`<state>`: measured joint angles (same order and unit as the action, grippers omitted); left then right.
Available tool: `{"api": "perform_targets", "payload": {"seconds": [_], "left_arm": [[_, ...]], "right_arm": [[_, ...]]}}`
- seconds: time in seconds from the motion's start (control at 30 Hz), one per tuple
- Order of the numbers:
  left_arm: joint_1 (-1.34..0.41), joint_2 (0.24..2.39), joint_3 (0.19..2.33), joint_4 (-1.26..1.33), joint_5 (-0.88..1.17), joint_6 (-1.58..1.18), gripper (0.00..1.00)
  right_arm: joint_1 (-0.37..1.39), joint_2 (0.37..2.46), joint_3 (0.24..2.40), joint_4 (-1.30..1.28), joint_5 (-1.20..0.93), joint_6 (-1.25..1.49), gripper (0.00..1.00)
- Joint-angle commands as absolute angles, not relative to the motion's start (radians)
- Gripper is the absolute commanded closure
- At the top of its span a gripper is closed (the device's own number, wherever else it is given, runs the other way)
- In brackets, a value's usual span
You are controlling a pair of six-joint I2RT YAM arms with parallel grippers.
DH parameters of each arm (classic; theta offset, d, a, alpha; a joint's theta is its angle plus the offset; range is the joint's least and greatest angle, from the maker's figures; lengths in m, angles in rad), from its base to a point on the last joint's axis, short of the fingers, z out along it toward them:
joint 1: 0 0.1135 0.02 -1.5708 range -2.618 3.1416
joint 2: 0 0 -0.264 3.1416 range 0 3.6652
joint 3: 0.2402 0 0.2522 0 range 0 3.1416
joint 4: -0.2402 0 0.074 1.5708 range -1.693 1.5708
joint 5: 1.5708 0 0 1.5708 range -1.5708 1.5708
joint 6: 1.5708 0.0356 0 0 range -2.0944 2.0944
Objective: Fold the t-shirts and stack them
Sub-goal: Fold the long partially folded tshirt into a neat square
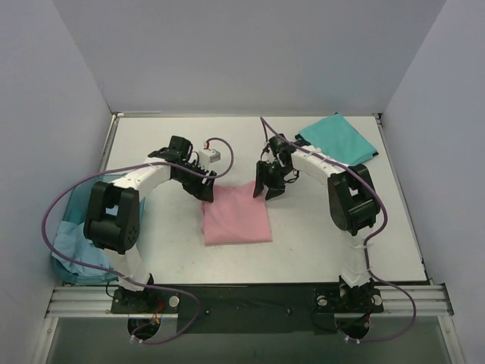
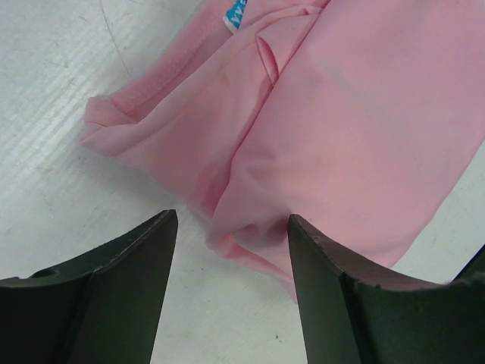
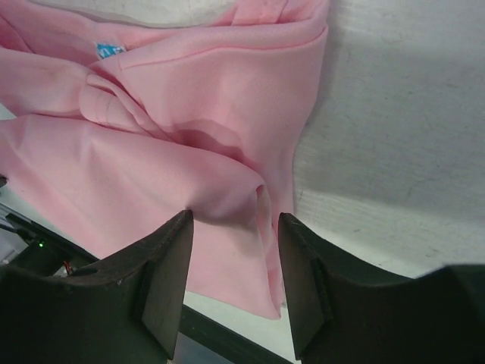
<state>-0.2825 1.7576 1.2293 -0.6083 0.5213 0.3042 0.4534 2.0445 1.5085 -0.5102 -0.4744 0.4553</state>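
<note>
The light pink t-shirt (image 1: 236,216) lies folded into a rough square at the table's middle. My left gripper (image 1: 207,191) is open at its far left corner; in the left wrist view (image 2: 231,227) that corner of the pink shirt (image 2: 333,129) lies between the fingers, close to the right one. My right gripper (image 1: 267,189) is open at the far right corner; its fingers straddle a raised fold of the pink shirt (image 3: 189,152) in the right wrist view (image 3: 235,227). The teal green t-shirt (image 1: 339,138) lies folded at the back right. The pale blue t-shirt (image 1: 73,246) is bunched at the left.
A translucent blue plastic basket (image 1: 76,199) stands at the table's left edge behind the left arm, holding the pale blue cloth. White walls close in the table on the left, back and right. A black rail (image 1: 250,299) runs along the near edge.
</note>
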Motion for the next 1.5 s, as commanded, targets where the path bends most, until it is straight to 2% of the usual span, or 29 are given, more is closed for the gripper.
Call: {"api": "perform_targets", "payload": {"seconds": [0.0,0.03,0.07,0.1,0.13,0.17,0.2,0.23,0.27,0.3,0.5,0.57,0.6,0.67,0.8,1.0,1.33,1.4,1.43,1.47], "left_arm": [[-0.290,1.830,1.264,-0.604,0.517,0.322,0.30],[-0.290,1.838,1.267,-0.598,0.511,0.322,0.30],[-0.290,1.851,1.276,-0.592,0.506,0.322,0.30],[-0.290,1.853,1.284,-0.588,0.512,0.318,0.36],[-0.290,1.859,1.288,-0.589,0.518,0.314,0.41],[-0.290,1.859,1.295,-0.594,0.544,0.310,0.59],[-0.290,1.852,1.298,-0.603,0.558,0.311,0.68],[-0.290,1.832,1.292,-0.604,0.584,0.313,0.88],[-0.290,1.819,1.287,-0.600,0.591,0.308,0.98],[-0.288,1.786,1.270,-0.592,0.594,0.307,1.00],[-0.282,1.686,1.227,-0.638,0.604,0.325,1.00],[-0.282,1.684,1.209,-0.643,0.598,0.331,0.89],[-0.282,1.687,1.200,-0.629,0.583,0.322,0.73],[-0.282,1.707,1.209,-0.600,0.546,0.305,0.60],[-0.281,1.802,1.270,-0.618,0.479,0.295,0.54],[-0.282,1.832,1.304,-0.615,0.472,0.282,0.54],[-0.284,1.833,1.258,-0.462,0.523,0.281,0.53],[-0.285,1.833,1.244,-0.422,0.535,0.287,0.59],[-0.287,1.835,1.253,-0.423,0.528,0.282,0.70],[-0.287,1.845,1.265,-0.437,0.528,0.282,0.75]], "right_arm": [[0.445,2.069,1.531,-0.517,-0.471,0.463,0.60],[0.445,2.071,1.535,-0.514,-0.472,0.463,0.72],[0.446,2.074,1.537,-0.514,-0.476,0.463,0.78],[0.448,2.074,1.542,-0.511,-0.480,0.462,0.87],[0.446,2.074,1.543,-0.509,-0.486,0.459,0.92],[0.446,2.069,1.543,-0.508,-0.489,0.457,1.00],[0.446,2.066,1.540,-0.505,-0.492,0.454,1.00],[0.445,2.054,1.534,-0.503,-0.491,0.454,1.00],[0.445,2.039,1.526,-0.500,-0.491,0.453,1.00],[0.445,2.031,1.522,-0.500,-0.489,0.453,1.00],[0.449,1.907,1.454,-0.494,-0.483,0.453,1.00],[0.453,1.881,1.431,-0.485,-0.485,0.453,1.00],[0.454,1.882,1.430,-0.480,-0.488,0.456,1.00],[0.454,1.905,1.442,-0.476,-0.497,0.462,1.00],[0.462,1.957,1.469,-0.471,-0.502,0.468,1.00],[0.466,1.987,1.471,-0.468,-0.494,0.466,1.00],[0.472,1.991,1.462,-0.453,-0.506,0.471,1.00],[0.472,1.993,1.471,-0.453,-0.509,0.474,1.00],[0.472,1.991,1.474,-0.453,-0.511,0.477,1.00],[0.472,1.991,1.474,-0.453,-0.511,0.479,1.00]]}}
